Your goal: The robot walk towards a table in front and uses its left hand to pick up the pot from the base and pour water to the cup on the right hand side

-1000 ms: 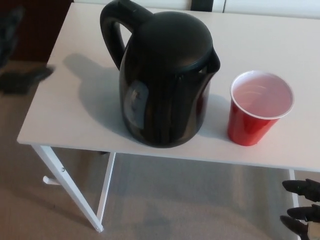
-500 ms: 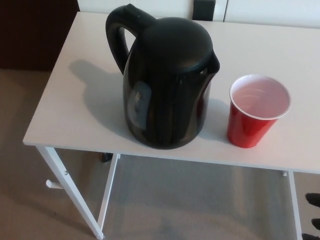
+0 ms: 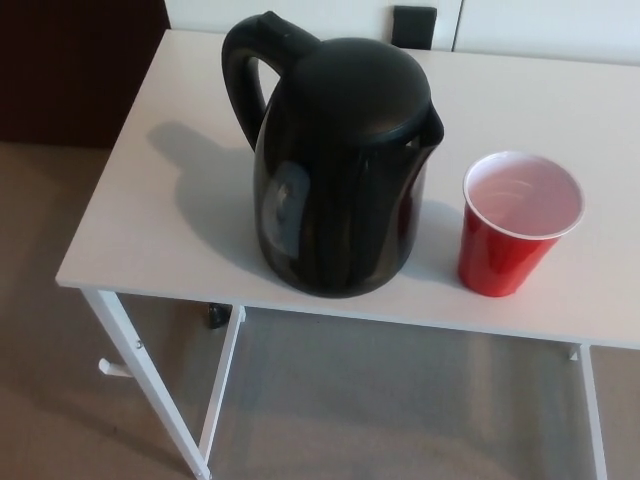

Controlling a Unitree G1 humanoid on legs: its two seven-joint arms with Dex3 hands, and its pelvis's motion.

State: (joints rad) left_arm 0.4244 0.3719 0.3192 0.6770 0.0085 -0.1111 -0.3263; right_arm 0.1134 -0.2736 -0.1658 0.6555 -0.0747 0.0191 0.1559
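- Standing upright at the centre of the frame, a glossy black electric kettle (image 3: 335, 170) rests on the white table (image 3: 150, 230); its lid is closed and any base beneath it is hidden by its body.
- Its looped handle (image 3: 250, 70) points toward the upper left, its short spout toward the right — the side where the cup is.
- A red plastic cup (image 3: 515, 225) with a white inside stands upright at the right of the frame, near the kettle but not touching it.
- Neither robot hand shows, so their state cannot be told.
- Below the tabletop, white table legs (image 3: 150, 390) stand on beige carpet (image 3: 50, 380).
- A small black square object (image 3: 413, 27) sits at the top edge behind the kettle — too cropped to identify.
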